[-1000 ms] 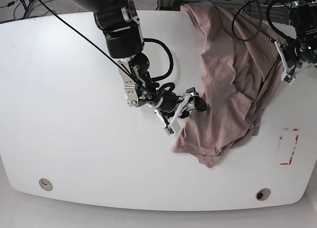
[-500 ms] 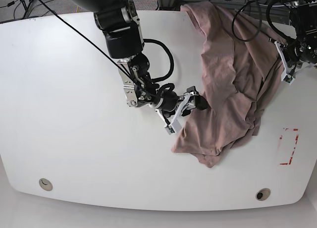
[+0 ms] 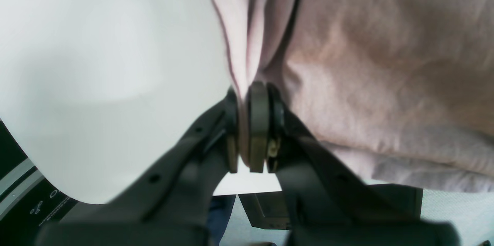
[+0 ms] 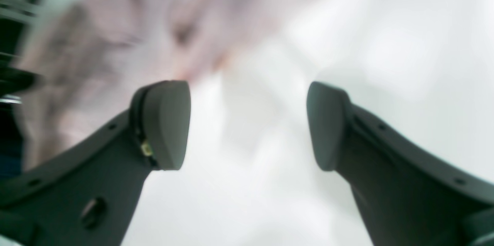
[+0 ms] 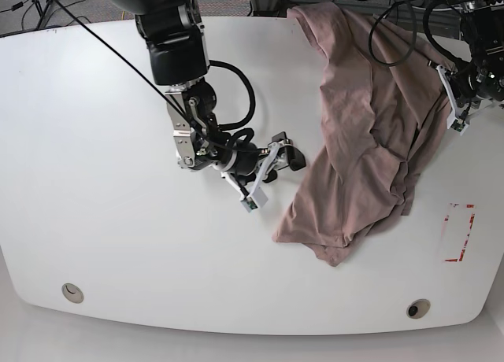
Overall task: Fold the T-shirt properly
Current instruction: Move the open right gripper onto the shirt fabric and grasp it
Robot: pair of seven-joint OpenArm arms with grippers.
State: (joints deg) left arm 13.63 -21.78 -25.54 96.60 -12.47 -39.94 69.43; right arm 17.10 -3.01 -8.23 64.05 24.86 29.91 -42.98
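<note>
The mauve-tan T-shirt [image 5: 362,134] lies crumpled on the right half of the white table [image 5: 102,181], running from the far edge down to a bunched corner near the front. At the shirt's right edge, my left gripper [image 5: 454,108] is shut on a pinched fold of the cloth. The left wrist view shows that fold of the T-shirt [image 3: 386,64] squeezed between the pads of the left gripper [image 3: 247,126]. My right gripper [image 5: 273,177] stands open just left of the shirt, apart from it. Nothing lies between the fingers of the right gripper [image 4: 247,126]; the T-shirt [image 4: 112,26] is blurred beyond.
A red tape rectangle [image 5: 458,233] marks the table at the right front. Two round holes [image 5: 72,292] [image 5: 418,308] sit near the front edge. Cables and stands crowd the far side behind the table.
My right arm has drawn back to the left, away from the shirt's left edge, with its gripper still open. The left gripper and the shirt have stayed put.
</note>
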